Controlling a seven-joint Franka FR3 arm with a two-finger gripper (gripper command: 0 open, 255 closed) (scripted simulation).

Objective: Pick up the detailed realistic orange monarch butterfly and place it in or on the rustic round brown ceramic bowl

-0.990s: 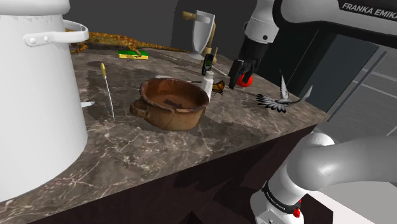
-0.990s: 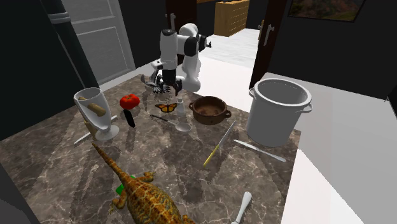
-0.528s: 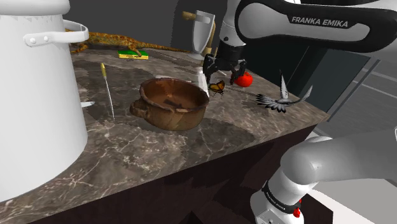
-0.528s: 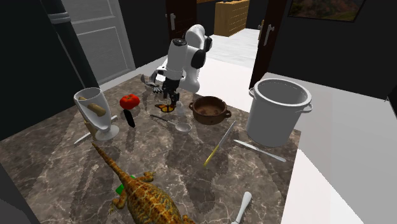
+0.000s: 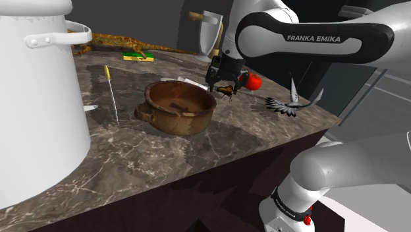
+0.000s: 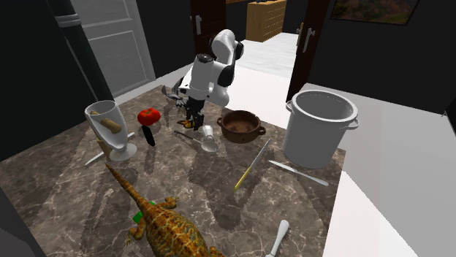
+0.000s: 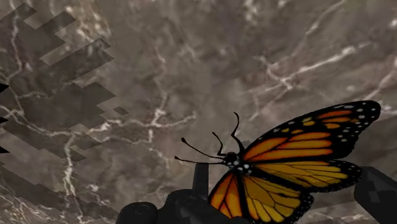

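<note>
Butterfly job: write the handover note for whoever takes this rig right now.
Gripper: open, low over the monarch butterfly. The fingers stand apart on either side of it, with no clasp yet.
Things: the butterfly sits on the marble tabletop, close beside the brown bowl, on the bowl's side toward the shoulder view's right. The butterfly is not in the bowl.
Done: the gripper is in place at the butterfly.
Left: close on the butterfly, lift it, carry it over the bowl and release it inside.
</note>
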